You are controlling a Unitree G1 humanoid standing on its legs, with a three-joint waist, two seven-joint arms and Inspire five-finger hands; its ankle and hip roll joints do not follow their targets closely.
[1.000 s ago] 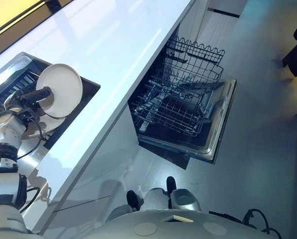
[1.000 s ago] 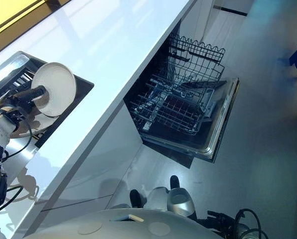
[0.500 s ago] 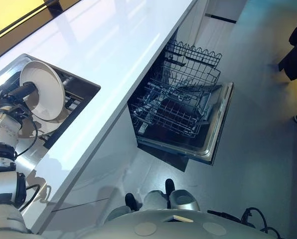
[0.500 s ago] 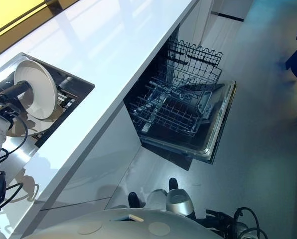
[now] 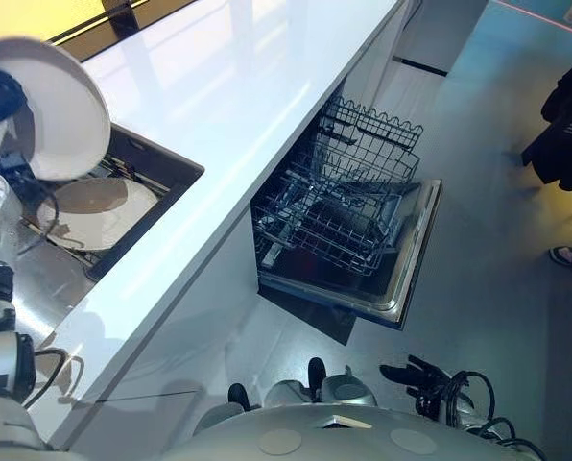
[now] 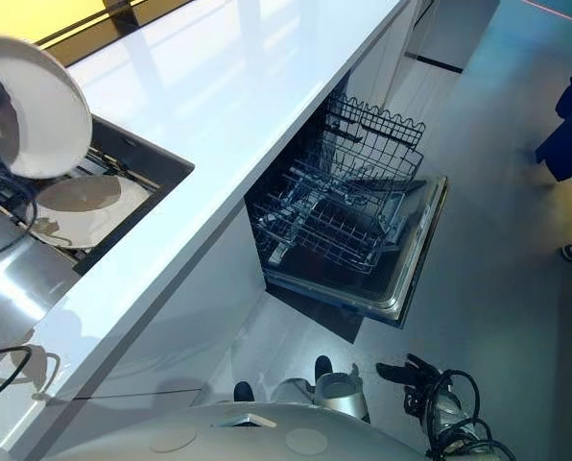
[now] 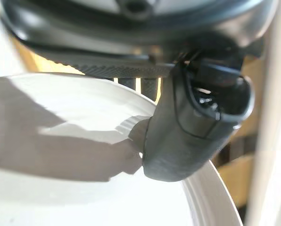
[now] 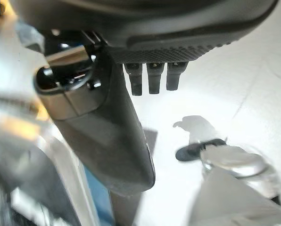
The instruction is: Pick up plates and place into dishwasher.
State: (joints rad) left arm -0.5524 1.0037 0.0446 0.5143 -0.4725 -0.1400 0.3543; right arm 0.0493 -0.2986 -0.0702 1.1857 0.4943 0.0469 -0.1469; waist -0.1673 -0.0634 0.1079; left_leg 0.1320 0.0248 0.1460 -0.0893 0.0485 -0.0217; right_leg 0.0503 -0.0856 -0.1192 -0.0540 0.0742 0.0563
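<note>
Two white plates: one plate (image 5: 51, 110) is up above the sink (image 5: 166, 158), its rim pinched by the left robot hand (image 7: 192, 127), thumb on its face. The other plate (image 5: 99, 211) lies flat in the sink, set in the white surface (image 5: 238, 115). The right robot hand (image 8: 107, 141) hangs relaxed, holding nothing. The dishwasher (image 5: 406, 279) stands open, its racks (image 5: 344, 211) out.
</note>
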